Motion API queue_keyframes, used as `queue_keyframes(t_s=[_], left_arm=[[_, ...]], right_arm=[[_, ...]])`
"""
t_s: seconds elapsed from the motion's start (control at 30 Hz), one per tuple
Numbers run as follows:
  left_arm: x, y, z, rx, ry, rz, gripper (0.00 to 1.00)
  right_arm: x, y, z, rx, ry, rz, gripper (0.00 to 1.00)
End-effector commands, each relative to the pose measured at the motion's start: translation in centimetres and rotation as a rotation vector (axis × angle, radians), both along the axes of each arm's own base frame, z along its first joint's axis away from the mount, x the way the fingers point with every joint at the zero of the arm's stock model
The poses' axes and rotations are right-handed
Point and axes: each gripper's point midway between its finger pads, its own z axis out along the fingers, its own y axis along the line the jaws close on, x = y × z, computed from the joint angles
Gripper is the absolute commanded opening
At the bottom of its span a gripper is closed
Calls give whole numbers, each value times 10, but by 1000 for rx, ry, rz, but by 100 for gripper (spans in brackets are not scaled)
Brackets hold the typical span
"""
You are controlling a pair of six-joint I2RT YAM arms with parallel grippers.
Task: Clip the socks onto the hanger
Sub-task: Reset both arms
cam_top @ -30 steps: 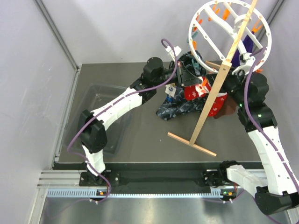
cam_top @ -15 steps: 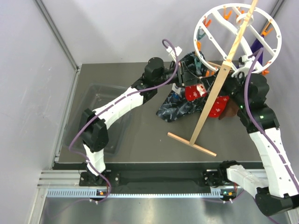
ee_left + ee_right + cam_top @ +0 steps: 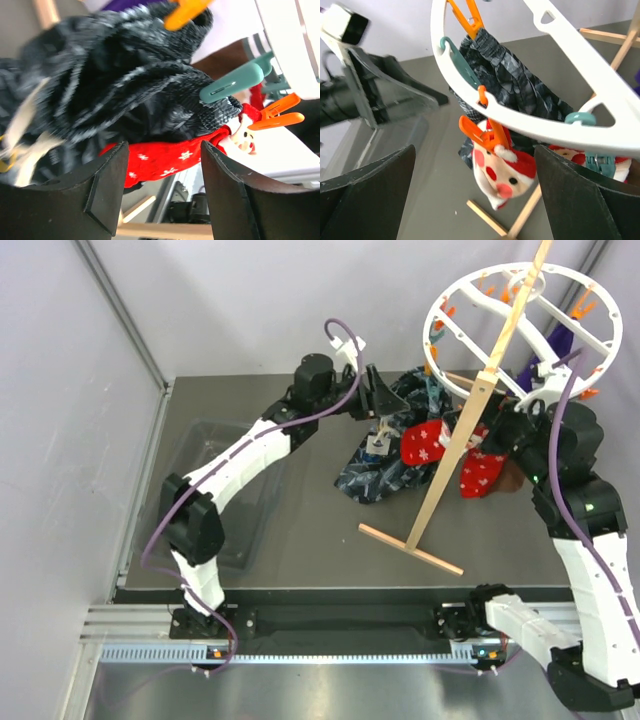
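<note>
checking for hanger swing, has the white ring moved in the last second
Yes: the white ring has shifted right against the fixed wooden pole.

A dark grey tabletop (image 3: 300, 540), seen from above, fills the middle. Plain pale wall panels (image 3: 60, 460) enclose it on the left, back and right, with a slim metal post (image 3: 122, 310) at the back left corner. A slotted aluminium rail (image 3: 330, 622) runs along the near edge, above a brushed metal sheet (image 3: 330, 690). The light is soft and even.

Dark-blue patterned cloth (image 3: 372, 478), clear bin (image 3: 205, 440) well apart, leftward.
</note>
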Motion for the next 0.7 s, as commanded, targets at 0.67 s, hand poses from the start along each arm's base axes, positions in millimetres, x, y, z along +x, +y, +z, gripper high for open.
queue_keyframes(t_s=[0.67], left_arm=[[-71, 118, 22, 174, -262, 220, 65]], right_arm=[[-96, -32, 24, 73, -87, -74, 100]])
